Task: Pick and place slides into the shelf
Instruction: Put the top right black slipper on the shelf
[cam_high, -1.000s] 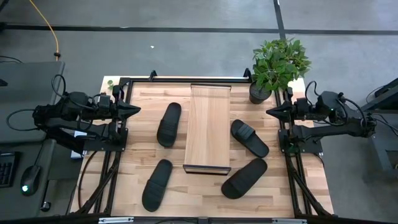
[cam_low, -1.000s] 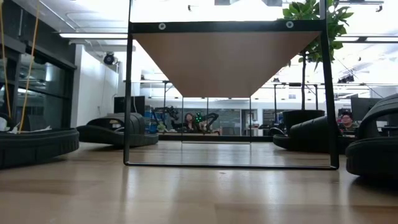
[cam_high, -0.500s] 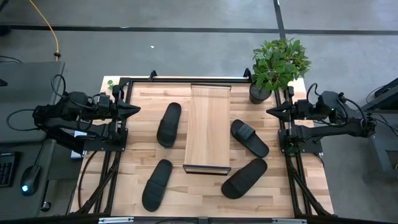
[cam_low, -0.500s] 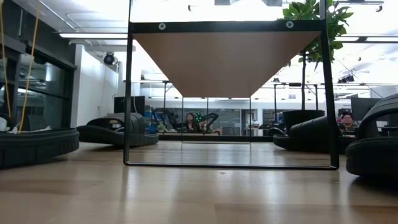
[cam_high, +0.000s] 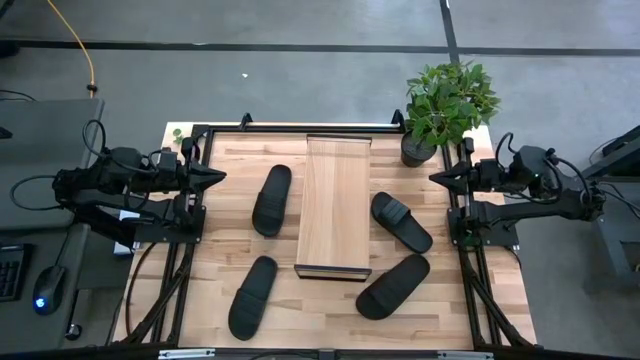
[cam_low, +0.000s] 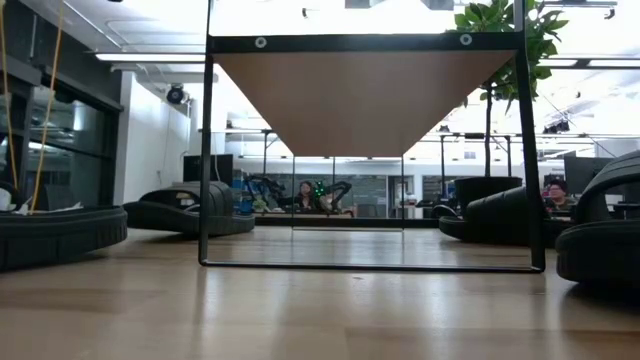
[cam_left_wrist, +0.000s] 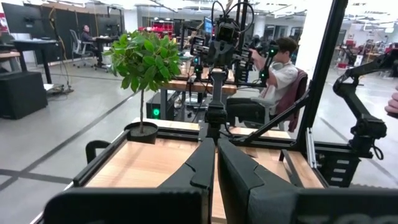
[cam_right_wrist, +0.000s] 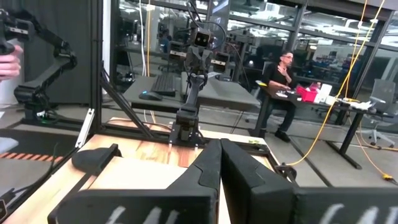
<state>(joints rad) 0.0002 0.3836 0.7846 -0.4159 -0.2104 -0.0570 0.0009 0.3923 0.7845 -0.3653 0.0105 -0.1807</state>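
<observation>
- Nothing on the tabletop (cam_high: 330, 300) has shifted since the earlier frames; both arms and all four slides sit where they were.
- The left claw (cam_high: 218, 177) hangs at the tabletop's left edge, its fingers pressed together to a point, holding nothing. The right claw (cam_high: 434, 179) mirrors it at the right edge, fingers likewise pressed together and holding nothing.
- The shelf (cam_high: 336, 205) stands in the middle of the tabletop, midway between the two claws and well apart from each; it is a long light-wood board with a dark front edge.
- Left of the shelf, the upper left slide (cam_high: 272, 199) lies near the left claw, and the lower left slide (cam_high: 252, 296) lies farther toward the front.
- Right of the shelf, the upper right slide (cam_high: 401, 221) lies near the right claw, and the lower right slide (cam_high: 393, 286) lies in front of it.
- All four slides are black, with a wide strap over an oval sole, and none is on the shelf.
- A potted plant (cam_high: 445, 105) stands at the back right corner.
</observation>
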